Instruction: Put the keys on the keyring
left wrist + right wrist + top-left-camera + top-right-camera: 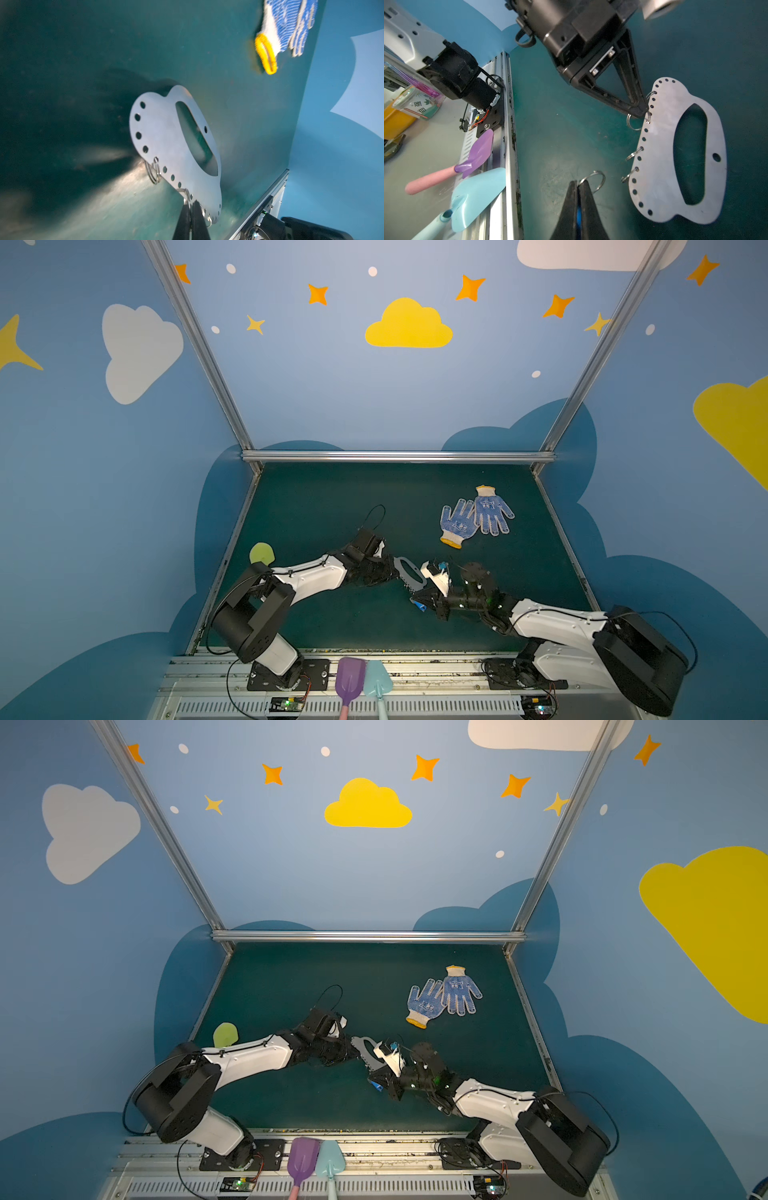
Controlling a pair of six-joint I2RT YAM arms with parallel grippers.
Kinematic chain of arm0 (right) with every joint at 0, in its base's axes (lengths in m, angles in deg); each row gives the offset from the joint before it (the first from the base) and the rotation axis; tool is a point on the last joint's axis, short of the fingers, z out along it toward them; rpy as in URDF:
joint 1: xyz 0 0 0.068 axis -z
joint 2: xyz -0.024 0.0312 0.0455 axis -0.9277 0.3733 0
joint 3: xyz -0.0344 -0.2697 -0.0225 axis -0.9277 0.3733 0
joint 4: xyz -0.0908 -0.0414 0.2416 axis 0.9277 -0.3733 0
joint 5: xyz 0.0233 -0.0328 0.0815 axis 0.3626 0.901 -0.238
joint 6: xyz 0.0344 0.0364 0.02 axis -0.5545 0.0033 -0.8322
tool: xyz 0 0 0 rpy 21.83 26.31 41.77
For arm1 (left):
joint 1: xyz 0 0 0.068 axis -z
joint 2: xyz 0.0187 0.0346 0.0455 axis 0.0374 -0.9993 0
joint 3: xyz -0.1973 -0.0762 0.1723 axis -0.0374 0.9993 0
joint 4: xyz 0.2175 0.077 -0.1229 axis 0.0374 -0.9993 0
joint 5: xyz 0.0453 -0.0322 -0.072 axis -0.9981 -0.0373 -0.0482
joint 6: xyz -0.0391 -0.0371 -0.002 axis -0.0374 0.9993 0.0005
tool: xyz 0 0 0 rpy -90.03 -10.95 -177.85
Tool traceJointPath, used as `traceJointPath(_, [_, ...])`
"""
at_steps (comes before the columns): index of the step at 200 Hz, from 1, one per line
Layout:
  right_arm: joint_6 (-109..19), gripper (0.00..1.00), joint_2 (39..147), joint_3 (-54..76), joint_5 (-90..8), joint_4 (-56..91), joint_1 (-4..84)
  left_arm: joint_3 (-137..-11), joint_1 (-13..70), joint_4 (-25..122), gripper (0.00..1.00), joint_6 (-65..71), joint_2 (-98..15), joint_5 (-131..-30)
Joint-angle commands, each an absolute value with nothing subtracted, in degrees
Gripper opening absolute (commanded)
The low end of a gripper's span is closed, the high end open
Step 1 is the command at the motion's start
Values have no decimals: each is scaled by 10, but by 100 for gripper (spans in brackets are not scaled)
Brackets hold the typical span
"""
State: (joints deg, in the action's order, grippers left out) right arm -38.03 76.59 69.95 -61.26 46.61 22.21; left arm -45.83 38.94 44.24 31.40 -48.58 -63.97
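The keyring [409,572] is a flat grey plate with a long slot. It is held off the green mat near the middle, and also shows in the other top view [365,1050]. My left gripper [191,202] is shut on its hole-dotted edge, pinching by a small wire ring; the right wrist view shows that grip [640,113] on the plate [660,145]. My right gripper [578,182] is shut on the keys [579,214]. Only a blue sliver shows between the jaws, and a wire ring pokes out past the tips. The ring is a short way from the plate's dotted edge, not touching. From above the blue piece [419,606] hangs just below the plate.
Two blue-dotted work gloves [476,514] lie at the back right of the mat. A yellow-green scoop [262,553] sits at the left edge behind the left arm. A purple scoop [350,680] and a light blue scoop [377,682] rest on the front rail.
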Motion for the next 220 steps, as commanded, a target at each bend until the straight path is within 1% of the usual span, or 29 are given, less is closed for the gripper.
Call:
traceJointPath(1, [-465,0,807,676,-696,522,247,-444,388,488,4,310,-468,-651])
traceJointPath(21, [-531,0,860,652,-746,541,276,-435,388,499,4,303,-458,-657])
traceJointPath(36, [-587,0,921,624,-802,557,301,-428,388,505,4,301,-450,-660])
traceJointPath(57, [-681,0,1014,608,-888,701,323,-422,388,515,4,295,-444,-659])
traceJointPath(89, [-843,0,1170,573,-984,967,339,-407,389,537,4,296,-433,-655])
traceJointPath(100, [-856,0,1201,556,-1006,973,337,-404,389,536,4,294,-430,-656])
traceJointPath(128, [-821,0,1194,565,-1023,974,333,-396,389,542,4,294,-419,-657])
traceJointPath(164, [-806,0,1201,559,-1055,974,334,-390,389,556,4,297,-405,-649])
traceJointPath(220, [-813,0,1200,548,-1061,974,335,-374,388,563,4,303,-356,-651])
